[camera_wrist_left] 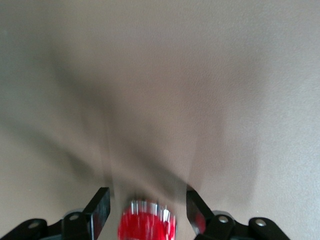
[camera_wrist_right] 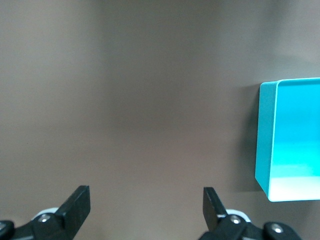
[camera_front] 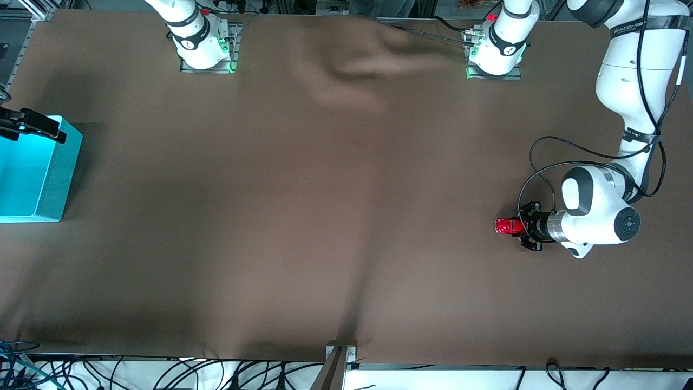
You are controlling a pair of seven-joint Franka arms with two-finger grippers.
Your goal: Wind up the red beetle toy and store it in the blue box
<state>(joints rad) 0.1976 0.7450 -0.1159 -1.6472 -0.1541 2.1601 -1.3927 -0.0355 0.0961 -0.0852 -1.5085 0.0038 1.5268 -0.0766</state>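
- We see the red beetle toy (camera_front: 507,226) on the brown table cloth (camera_front: 325,216) at the left arm's end, well apart from the blue box (camera_front: 59,173)
- Our left gripper (camera_front: 521,226) sits low at the toy; in the left wrist view its fingers (camera_wrist_left: 99,210) stand spread on either side of the red toy (camera_wrist_left: 146,226), with gaps showing
- The blue box stands at the right arm's end, open top up
- Our right gripper (camera_wrist_right: 146,205) hangs near the box (camera_wrist_right: 265,145), fingers (camera_wrist_right: 77,202) spread wide, holding nothing
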